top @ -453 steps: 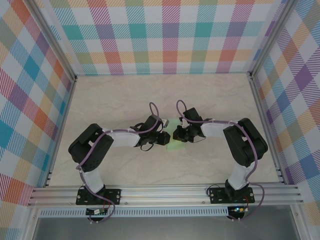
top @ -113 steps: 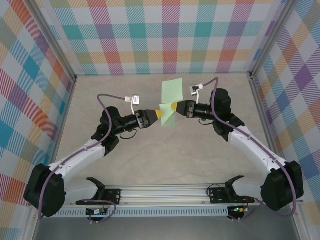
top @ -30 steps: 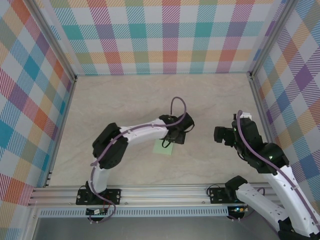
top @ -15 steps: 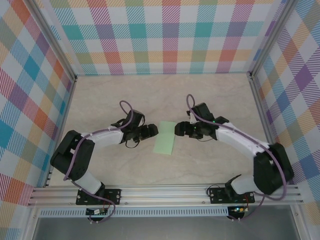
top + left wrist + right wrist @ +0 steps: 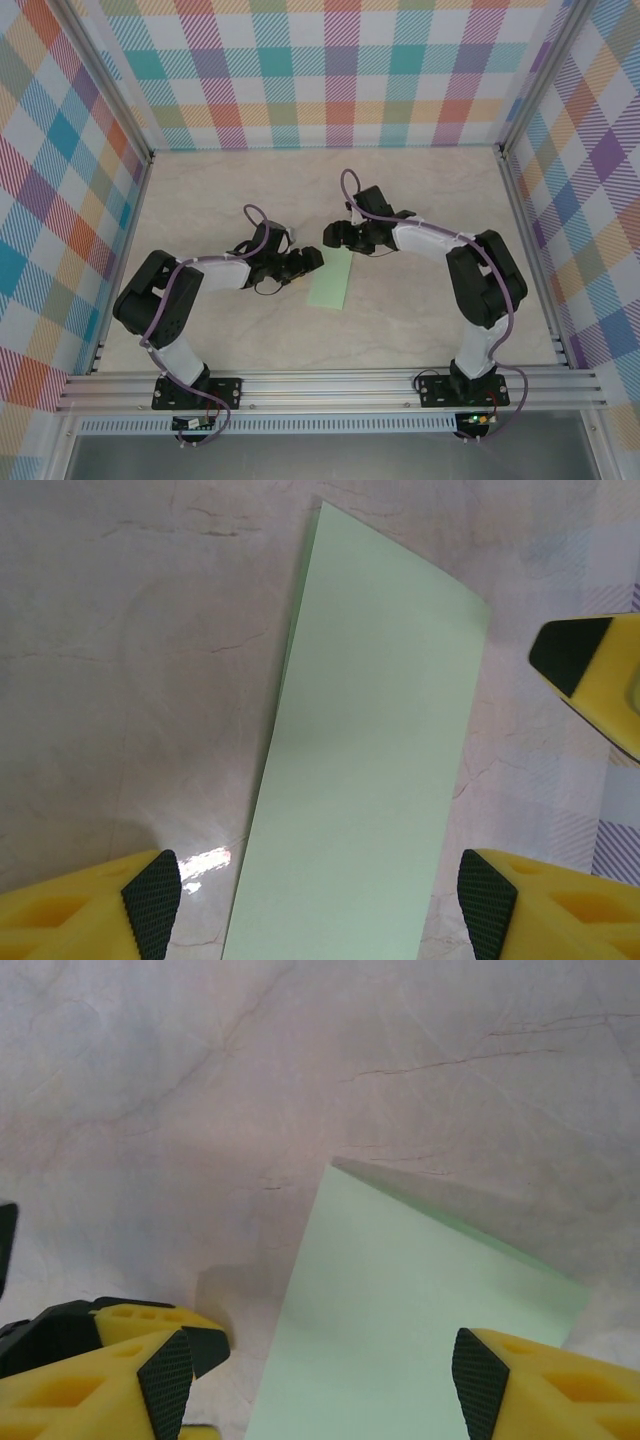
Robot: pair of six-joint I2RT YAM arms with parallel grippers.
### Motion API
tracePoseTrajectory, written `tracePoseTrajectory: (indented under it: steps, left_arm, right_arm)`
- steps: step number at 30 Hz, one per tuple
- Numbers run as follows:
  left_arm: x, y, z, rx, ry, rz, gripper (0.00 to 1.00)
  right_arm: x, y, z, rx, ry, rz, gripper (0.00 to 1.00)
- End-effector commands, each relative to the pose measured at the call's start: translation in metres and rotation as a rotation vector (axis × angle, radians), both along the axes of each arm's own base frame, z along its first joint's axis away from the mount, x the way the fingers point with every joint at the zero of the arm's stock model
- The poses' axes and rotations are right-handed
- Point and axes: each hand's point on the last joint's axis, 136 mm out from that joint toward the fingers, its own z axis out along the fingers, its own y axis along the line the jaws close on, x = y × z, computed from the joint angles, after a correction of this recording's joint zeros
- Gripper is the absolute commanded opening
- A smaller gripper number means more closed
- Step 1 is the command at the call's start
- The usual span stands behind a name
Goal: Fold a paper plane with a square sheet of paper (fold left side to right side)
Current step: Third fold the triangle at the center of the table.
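Left gripper (image 5: 312, 259): jaws stood well apart with nothing clamped. In the left wrist view its two yellow fingers (image 5: 150, 915) sat at either side of the lower frame, and the square sheet of paper (image 5: 370, 760) lay flat on the worktop between and below them. The sheet was narrower than the gap, and I could not tell whether either pad touched it.

Right gripper (image 5: 331, 236): jaws also wide apart, holding nothing. In the right wrist view the fingers (image 5: 165, 1385) straddled one end of the sheet (image 5: 400, 1310), with one edge of the sheet passing behind the right-hand finger. Whether they touched it could not be told. A fingertip of the other gripper showed at the lower left of that view, close by.

From above, the two grippers were near each other, at the far end of the sheet (image 5: 330, 284). The left one was just beside the sheet's left long edge and the right one just beyond its far short edge.

Sheet: pale green, folded to a narrow strip. It lay near the middle of the worktop (image 5: 420, 320), a little toward the near edge, with its long axis running far to near and slightly slanted.

Left arm (image 5: 215, 270): elbow out toward the left edge, forearm low and reaching rightward. Right arm (image 5: 440, 240): elbow toward the right edge, forearm reaching leftward.
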Motion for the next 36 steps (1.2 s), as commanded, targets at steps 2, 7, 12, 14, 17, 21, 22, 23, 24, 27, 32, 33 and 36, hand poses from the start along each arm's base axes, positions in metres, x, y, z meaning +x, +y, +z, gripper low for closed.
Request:
tracePoseTrajectory:
  steps: [2, 7, 12, 14, 17, 21, 22, 23, 24, 27, 32, 33, 36]
  left_arm:
    - [-0.001, -0.001, -0.004, -0.010, 0.020, -0.010, 0.75]
    - [-0.002, -0.003, -0.005, -0.012, 0.039, -0.023, 0.75]
    - [-0.006, -0.006, -0.008, -0.015, 0.065, -0.040, 0.75]
    - [-0.007, -0.009, -0.008, -0.025, 0.075, -0.052, 0.74]
    - [-0.009, -0.013, -0.010, -0.031, 0.089, -0.069, 0.72]
    - [-0.011, -0.019, -0.011, -0.041, 0.102, -0.086, 0.68]
    - [-0.012, -0.020, -0.012, -0.042, 0.107, -0.090, 0.67]
    - [-0.013, -0.022, -0.012, -0.045, 0.107, -0.095, 0.66]
    - [-0.013, -0.023, -0.011, -0.049, 0.109, -0.099, 0.64]
    - [-0.014, -0.025, -0.012, -0.052, 0.114, -0.108, 0.60]
    - [-0.016, -0.024, -0.012, -0.050, 0.115, -0.104, 0.53]
    - [-0.016, -0.023, -0.012, -0.049, 0.114, -0.104, 0.50]
    - [-0.017, -0.022, -0.011, -0.042, 0.112, -0.099, 0.43]
  right_arm:
    - [0.004, -0.004, -0.014, -0.066, -0.001, 0.015, 0.72]
    - [0.001, -0.008, -0.032, -0.105, 0.029, 0.027, 0.70]
    - [0.000, -0.010, -0.042, -0.126, 0.039, 0.040, 0.68]
    - [0.000, -0.011, -0.044, -0.132, 0.039, 0.044, 0.67]
    - [0.000, -0.011, -0.047, -0.137, 0.040, 0.054, 0.66]
    - [-0.001, -0.012, -0.049, -0.136, 0.045, 0.056, 0.65]
    - [0.000, -0.012, -0.049, -0.136, 0.044, 0.055, 0.65]
    - [0.000, -0.012, -0.049, -0.135, 0.042, 0.057, 0.65]
    - [-0.001, -0.012, -0.049, -0.136, 0.043, 0.057, 0.65]
    - [0.000, -0.012, -0.048, -0.136, 0.039, 0.058, 0.65]
    - [0.000, -0.011, -0.048, -0.134, 0.036, 0.062, 0.65]
    - [0.000, -0.010, -0.047, -0.132, 0.034, 0.065, 0.66]
    - [0.003, -0.010, -0.042, -0.125, 0.018, 0.067, 0.66]
